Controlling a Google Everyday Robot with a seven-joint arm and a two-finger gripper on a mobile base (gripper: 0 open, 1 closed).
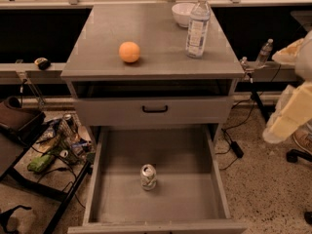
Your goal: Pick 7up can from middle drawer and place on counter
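Note:
The 7up can (148, 177) stands upright on the bare grey floor of the open middle drawer (185, 199), near its centre. The counter (156, 38) is the grey top of the cabinet, above the drawer. My gripper (288, 118) is at the right edge of the view, at the end of the pale cream arm. It is to the right of the cabinet, well away from the can and about level with the closed drawer front. It holds nothing that I can see.
On the counter are an orange (129, 51), a clear plastic bottle (197, 26) and a white bowl (184, 12). A closed drawer front with a black handle (155, 109) sits above the open drawer. Clutter and cables (58, 145) lie on the floor to the left.

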